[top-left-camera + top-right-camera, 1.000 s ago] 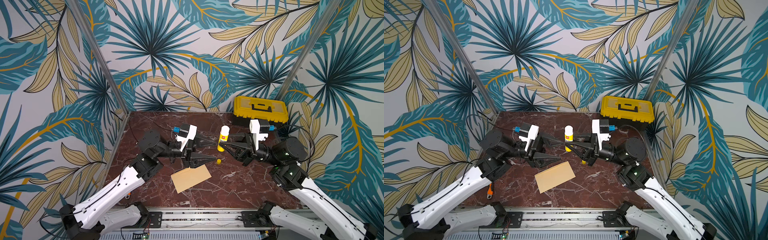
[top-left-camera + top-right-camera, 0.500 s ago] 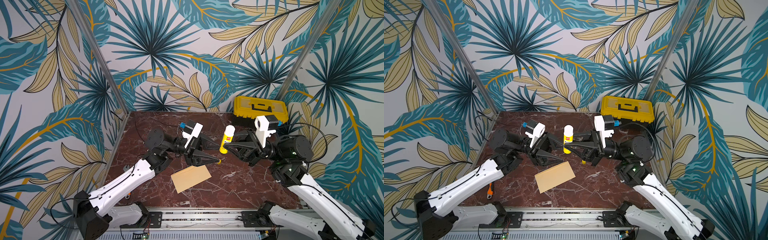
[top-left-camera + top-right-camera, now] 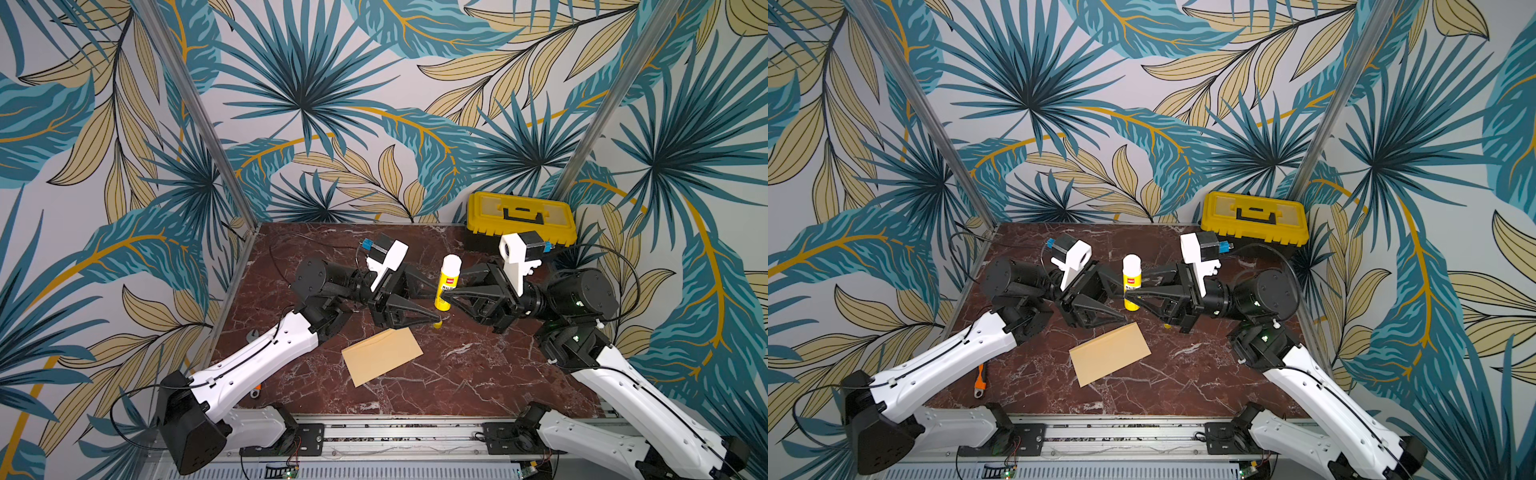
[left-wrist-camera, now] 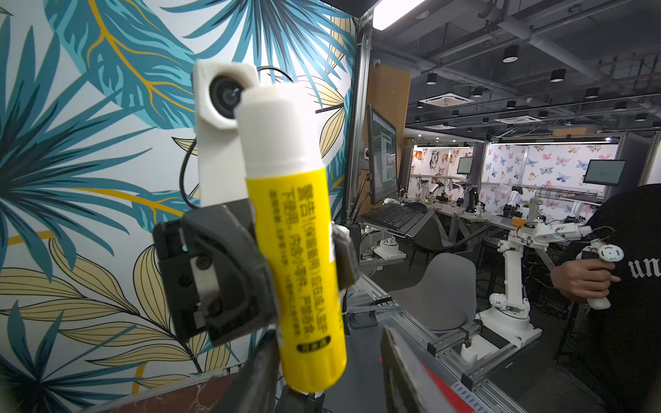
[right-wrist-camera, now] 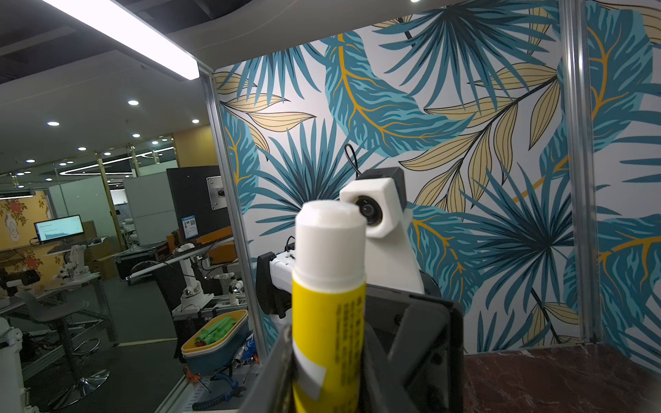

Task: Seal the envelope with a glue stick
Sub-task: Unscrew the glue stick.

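Yellow glue stick (image 3: 446, 286), uncapped, stands clamped in the right tool (image 3: 444, 296) beside the half-open, empty left tool (image 3: 435, 302); next, the envelope (image 3: 381, 355), lying plain face up on the worktop (image 3: 457, 374), likely needs flipping for gluing.

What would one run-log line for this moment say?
right gripper: shut on glue stick, upright, uncapped | left gripper: open near its base | envelope: lying flat, untouched

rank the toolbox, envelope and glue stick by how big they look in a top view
1. toolbox, largest even though farthest back
2. envelope
3. glue stick, clearly smallest
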Controlling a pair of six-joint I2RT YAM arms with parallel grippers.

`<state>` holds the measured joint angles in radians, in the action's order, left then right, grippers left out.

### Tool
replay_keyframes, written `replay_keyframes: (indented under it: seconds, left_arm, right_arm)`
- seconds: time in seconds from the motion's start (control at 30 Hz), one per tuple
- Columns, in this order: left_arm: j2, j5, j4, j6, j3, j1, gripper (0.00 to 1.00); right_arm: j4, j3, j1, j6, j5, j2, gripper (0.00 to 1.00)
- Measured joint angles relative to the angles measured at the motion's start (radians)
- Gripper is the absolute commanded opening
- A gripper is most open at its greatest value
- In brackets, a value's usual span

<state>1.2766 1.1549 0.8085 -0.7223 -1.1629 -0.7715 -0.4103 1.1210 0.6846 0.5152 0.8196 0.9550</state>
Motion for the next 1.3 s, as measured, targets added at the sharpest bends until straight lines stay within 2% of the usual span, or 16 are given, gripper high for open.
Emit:
replay_keyframes:
  seconds: [0.53,0.7,1.0,1.3]
  left_arm:
    - [0.015,0.0,0.01,-0.026,0.0,-0.003,0.26]
    - [-0.011,-0.024,-0.136,0.091,-0.002,-0.006,0.21]
    - [-0.087,-0.205,-0.558,0.362,-0.039,-0.008,0.16]
    - [-0.11,-0.45,-0.753,0.455,-0.042,-0.02,0.16]
  right_arm:
    - [0.012,0.0,0.002,-0.015,0.012,-0.006,0.0]
    - [0.089,0.0,0.001,-0.068,-0.013,-0.027,0.0]
    - [0.24,0.002,0.0,-0.195,-0.147,-0.054,0.0]
    - [0.364,-0.008,0.002,-0.307,-0.362,-0.057,0.0]
